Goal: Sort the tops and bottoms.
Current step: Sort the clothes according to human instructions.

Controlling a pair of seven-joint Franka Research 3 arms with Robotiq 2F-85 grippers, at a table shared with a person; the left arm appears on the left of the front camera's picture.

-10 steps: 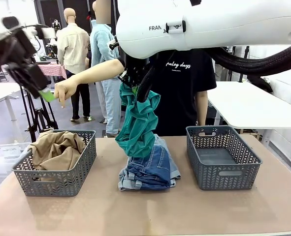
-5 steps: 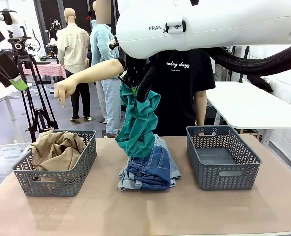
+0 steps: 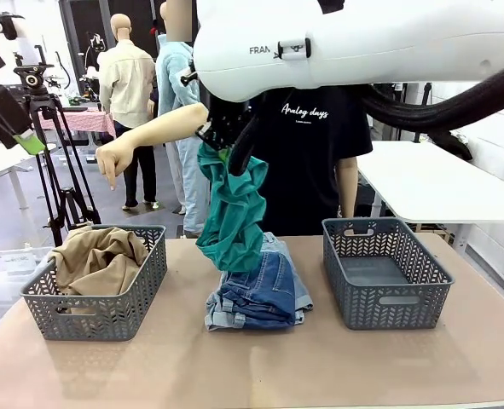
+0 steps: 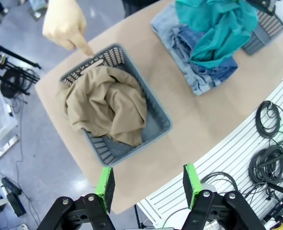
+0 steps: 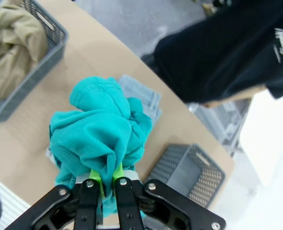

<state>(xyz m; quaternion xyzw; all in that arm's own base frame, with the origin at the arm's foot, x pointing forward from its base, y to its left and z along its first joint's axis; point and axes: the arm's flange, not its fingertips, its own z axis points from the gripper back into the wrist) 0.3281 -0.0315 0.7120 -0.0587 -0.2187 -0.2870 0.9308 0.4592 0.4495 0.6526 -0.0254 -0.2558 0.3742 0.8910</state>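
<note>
My right gripper (image 3: 225, 143) (image 5: 103, 181) is shut on the teal-green top (image 3: 233, 213) (image 5: 101, 136). The top hangs in a long bunch, and its lower end touches the pile of bottoms. The bottoms are folded denim shorts (image 3: 260, 294) (image 4: 191, 64) at the table's middle. The tan top (image 3: 98, 258) (image 4: 107, 103) lies crumpled in the left grey basket (image 3: 107, 315) (image 4: 158, 122). My left gripper (image 3: 27, 141) (image 4: 148, 184) is open and holds nothing, high up beyond the table's left end. A person's hand (image 3: 113, 159) (image 4: 64, 26) points a finger down at the left basket.
An empty grey basket (image 3: 386, 319) (image 5: 204, 183) stands at the right of the table. The person in a black T-shirt (image 3: 315, 145) stands behind the far edge. A tripod (image 3: 60, 183) stands off the table at the left. Bare tabletop (image 3: 260, 366) runs along the front.
My left gripper has drawn back to the left and up, away from the person's hand. The right gripper with the teal-green top has shifted slightly left. The pointing hand stays.
</note>
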